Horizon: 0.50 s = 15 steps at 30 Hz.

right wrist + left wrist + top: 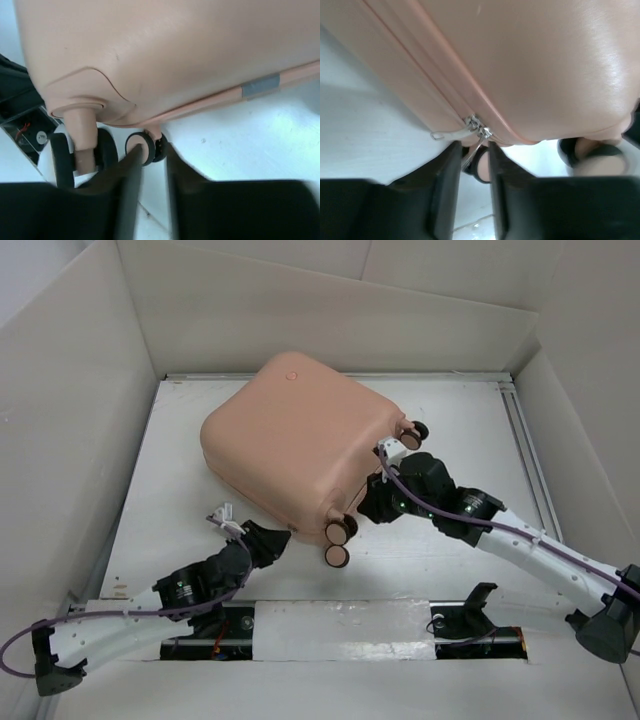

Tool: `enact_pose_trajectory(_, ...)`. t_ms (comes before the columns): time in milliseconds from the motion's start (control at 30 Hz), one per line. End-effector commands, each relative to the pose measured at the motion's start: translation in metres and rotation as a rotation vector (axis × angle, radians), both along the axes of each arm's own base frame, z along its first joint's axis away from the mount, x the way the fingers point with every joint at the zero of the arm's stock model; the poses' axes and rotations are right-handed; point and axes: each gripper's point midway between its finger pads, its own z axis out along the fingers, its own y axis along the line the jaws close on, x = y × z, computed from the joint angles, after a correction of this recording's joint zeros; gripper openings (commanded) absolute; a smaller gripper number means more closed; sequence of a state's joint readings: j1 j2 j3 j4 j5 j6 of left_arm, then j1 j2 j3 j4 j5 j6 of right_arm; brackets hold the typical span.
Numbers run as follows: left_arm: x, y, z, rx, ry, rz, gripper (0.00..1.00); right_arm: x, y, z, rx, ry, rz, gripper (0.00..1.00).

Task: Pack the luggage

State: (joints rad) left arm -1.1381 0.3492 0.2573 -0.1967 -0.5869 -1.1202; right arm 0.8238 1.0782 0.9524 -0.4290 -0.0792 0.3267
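I see the suitcase (300,440) lying closed and askew on the desk (460,430), its wheels turned toward my right arm. My left fingers (445,190) are pressed together, pinching a zipper pull (471,156) at its near corner. My right fingers (127,190) stand narrowly apart at a small wheel (143,148); I cannot tell whether they grip it.

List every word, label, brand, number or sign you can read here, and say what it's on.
No readable text in any view.
Round embossed mark on the luggage: too small to read.
Grey patch on the luggage: blank, no lettering visible.
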Motion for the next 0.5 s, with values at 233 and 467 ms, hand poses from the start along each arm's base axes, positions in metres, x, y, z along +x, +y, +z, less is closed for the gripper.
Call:
enact_pose_trajectory(233, 0.016, 0.06, 0.164, -0.055, -0.271, 0.18, 0.75, -0.013, -0.018, 0.102, 0.154, -0.164, -0.063, 1.0)
enact_pose_trajectory(467, 0.011, 0.079, 0.208, -0.032, -0.29, 0.196, 1.0, -0.012, -0.096, 0.174, 0.332, -0.321, -0.393, 1.0)
